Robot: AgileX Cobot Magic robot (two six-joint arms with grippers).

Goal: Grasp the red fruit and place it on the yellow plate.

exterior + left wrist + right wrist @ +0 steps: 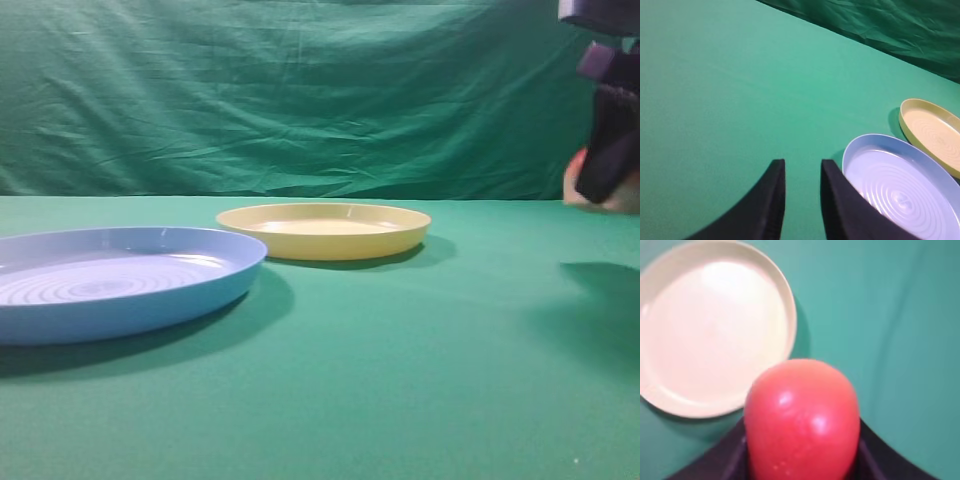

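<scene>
The red fruit (pixel 802 420) is glossy and red, and it fills the space between the black fingers of my right gripper (pixel 802 450), which is shut on it. In the exterior view that gripper (pixel 608 170) hangs in the air at the far right with the fruit (pixel 575 180) peeking out beside it. The yellow plate (pixel 324 229) lies on the green cloth at mid-table, with nothing in it; in the right wrist view the plate (pixel 715 325) is above and to the left of the fruit. My left gripper (pixel 802 167) is open over bare cloth.
A larger light-blue plate (pixel 110 280) with concentric rings sits at the left, close to the yellow plate. In the left wrist view the blue plate (pixel 900 185) lies just right of my left fingers (pixel 840 200). A green backdrop curtain (pixel 300 90) closes the far side.
</scene>
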